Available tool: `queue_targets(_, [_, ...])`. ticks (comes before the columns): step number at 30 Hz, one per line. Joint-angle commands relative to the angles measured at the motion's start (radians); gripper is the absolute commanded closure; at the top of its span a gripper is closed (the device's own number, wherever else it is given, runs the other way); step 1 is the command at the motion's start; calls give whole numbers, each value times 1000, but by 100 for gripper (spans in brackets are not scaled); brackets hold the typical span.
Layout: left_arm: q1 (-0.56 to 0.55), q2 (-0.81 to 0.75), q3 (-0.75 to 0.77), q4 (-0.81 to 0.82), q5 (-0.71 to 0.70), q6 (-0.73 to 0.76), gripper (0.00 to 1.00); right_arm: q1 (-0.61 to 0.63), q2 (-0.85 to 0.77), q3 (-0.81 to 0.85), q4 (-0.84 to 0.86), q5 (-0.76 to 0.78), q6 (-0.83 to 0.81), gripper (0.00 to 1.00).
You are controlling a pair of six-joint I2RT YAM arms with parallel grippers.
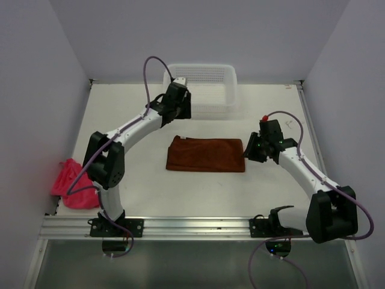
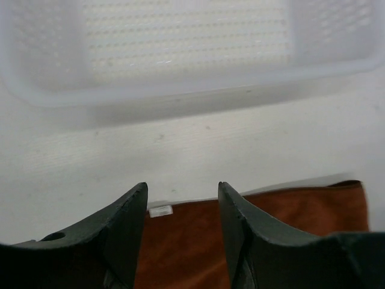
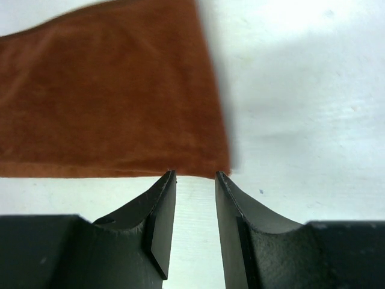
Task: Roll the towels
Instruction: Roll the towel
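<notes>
Lying crumpled at the table's (image 1: 198,195) left edge, the bright pink towel (image 1: 75,183) sat far off to the left of the left claw (image 1: 178,108) and behind it, beside that arm's base and well apart from both claws. The left claw hung over the table with its fingers moderately spread and nothing between them; in its own wrist view (image 2: 182,188) only bare table and cloth showed through the gap. Just ahead of that claw stood the white mesh basket (image 1: 230,78), its near rim (image 2: 180,84) running across the view beyond the fingertips. Below and behind the fingertips lay the far edge of the rust-brown towel (image 2: 289,211), with a small white label (image 2: 160,211) showing on the cloth just inside the left finger. From above, the rust-brown towel (image 1: 206,154) lay flat as a wide strip between the two claws. The right claw (image 1: 248,152) sat at the towel's right end, its fingers parted narrowly and gripping nothing. In its wrist view (image 3: 195,174) the cloth (image 3: 108,96) spread ahead and to the left of the tips, its near corner right at the gap; whether the tips touched it could not be told.
</notes>
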Motion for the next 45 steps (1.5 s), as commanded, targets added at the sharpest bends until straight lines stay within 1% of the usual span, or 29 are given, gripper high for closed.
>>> queue_targets(1, [-107, 8, 164, -48, 98, -10, 45, -65, -50, -108, 72, -21, 85, 64])
queue_targets(2, [-151, 55, 201, -63, 111, -13, 45, -79, -56, -158, 98, -69, 91, 64])
queue_targets(3, [-170, 80, 234, -83, 121, -22, 45, -92, -61, -185, 132, -97, 109, 64])
queue_targets(4, [-190, 106, 300, -93, 133, -28, 45, -118, -64, -211, 202, -123, 116, 64])
queue_targets(5, [-225, 156, 331, -100, 145, -33, 45, -126, -61, -259, 242, -194, 122, 64])
queue_targets(6, [-241, 181, 359, -112, 153, -40, 45, -146, -56, -281, 286, -228, 136, 64])
queue_targets(7, [-257, 205, 411, -119, 159, -48, 45, -152, -50, -295, 337, -253, 140, 63])
queue_targets(8, [-283, 248, 431, -125, 170, -57, 45, -157, -42, -313, 350, -262, 143, 63])
queue_targets(10, [-305, 284, 475, -125, 183, -74, 45, -166, -41, -330, 382, -281, 146, 63])
queue_targets(14, [-345, 356, 522, -142, 188, -94, 45, -172, -44, -366, 391, -285, 140, 62])
queue_targets(21, [-390, 425, 549, -148, 170, -111, 45, -172, -7, -380, 397, -255, 114, 63])
queue_targets(30, [-413, 511, 644, -151, 145, -139, 44, -171, 22, -378, 399, -246, 94, 67])
queue_targets(33, [-416, 552, 684, -181, 130, -145, 44, -172, 28, -378, 400, -250, 94, 68])
queue_targets(37, [-416, 592, 693, -185, 107, -146, 44, -172, 28, -378, 403, -252, 94, 69])
queue_targets(45, [-416, 658, 712, -180, 98, -159, 46, -172, 42, -375, 405, -261, 88, 75])
